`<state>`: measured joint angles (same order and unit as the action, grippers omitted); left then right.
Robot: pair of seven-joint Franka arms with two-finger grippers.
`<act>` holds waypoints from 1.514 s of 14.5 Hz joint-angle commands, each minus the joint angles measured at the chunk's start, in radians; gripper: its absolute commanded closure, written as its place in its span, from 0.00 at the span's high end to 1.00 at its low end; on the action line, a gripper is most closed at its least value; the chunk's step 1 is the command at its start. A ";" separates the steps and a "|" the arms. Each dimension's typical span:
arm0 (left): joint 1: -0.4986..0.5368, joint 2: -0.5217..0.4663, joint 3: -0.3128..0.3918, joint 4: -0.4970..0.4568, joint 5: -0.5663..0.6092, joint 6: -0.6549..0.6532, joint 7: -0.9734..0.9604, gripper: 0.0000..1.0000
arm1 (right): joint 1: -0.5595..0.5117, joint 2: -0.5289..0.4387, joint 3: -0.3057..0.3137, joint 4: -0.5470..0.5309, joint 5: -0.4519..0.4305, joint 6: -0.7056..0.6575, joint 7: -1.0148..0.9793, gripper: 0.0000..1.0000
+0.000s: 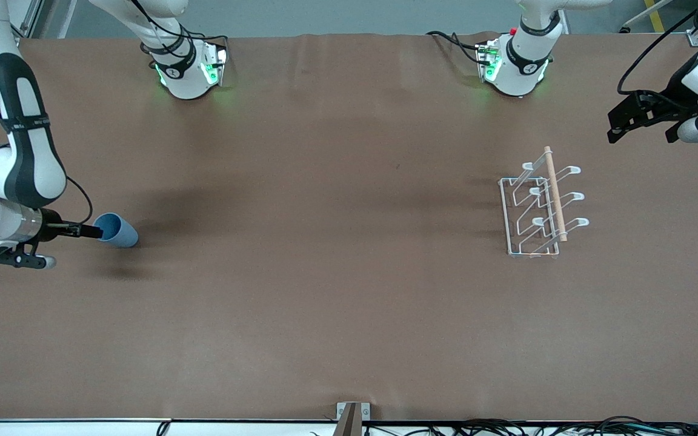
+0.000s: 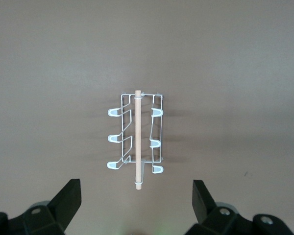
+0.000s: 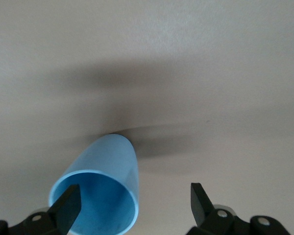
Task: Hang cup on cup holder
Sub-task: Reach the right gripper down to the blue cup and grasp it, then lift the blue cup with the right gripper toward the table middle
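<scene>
The light-blue cup [image 1: 120,231] stands upright on the brown table near the right arm's end, its open mouth [image 3: 95,205] facing my right gripper [image 1: 91,231]. That gripper [image 3: 134,205] is open. One fingertip [image 3: 68,208] sits over the cup's mouth, the other [image 3: 201,203] stands clear beside the cup, so the jaws straddle one side of the rim. The white wire cup holder [image 1: 537,209] with its wooden dowel [image 2: 136,142] stands toward the left arm's end. My left gripper [image 1: 617,126] hangs open and empty [image 2: 136,203] above the table beside the holder.
Both robot bases [image 1: 188,69] [image 1: 515,66] stand along the table's edge farthest from the front camera. A small metal bracket [image 1: 352,416] and cables sit at the edge nearest to it. Bare brown table [image 1: 325,242] stretches between cup and holder.
</scene>
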<state>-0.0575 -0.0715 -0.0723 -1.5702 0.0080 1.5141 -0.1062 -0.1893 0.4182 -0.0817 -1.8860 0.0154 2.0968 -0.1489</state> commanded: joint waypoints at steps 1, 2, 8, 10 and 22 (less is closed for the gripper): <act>0.002 0.013 0.000 0.024 -0.002 -0.006 0.016 1.00 | -0.035 0.008 0.020 -0.044 0.009 0.017 -0.038 0.96; 0.002 0.013 -0.001 0.022 -0.003 -0.006 0.016 1.00 | -0.033 0.008 0.023 -0.054 0.017 0.017 -0.038 0.95; 0.001 0.013 -0.001 0.024 0.003 -0.008 0.011 1.00 | -0.024 0.022 0.023 -0.064 0.063 0.017 -0.057 0.22; 0.001 0.013 -0.001 0.026 0.000 -0.008 0.011 1.00 | -0.024 0.022 0.023 -0.061 0.063 0.017 -0.081 0.04; -0.001 0.013 -0.003 0.026 -0.005 -0.006 0.010 1.00 | 0.047 -0.102 0.052 0.139 0.303 -0.345 -0.090 0.00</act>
<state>-0.0585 -0.0700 -0.0736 -1.5700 0.0079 1.5141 -0.1057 -0.1470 0.3277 -0.0385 -1.7887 0.2221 1.8239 -0.2280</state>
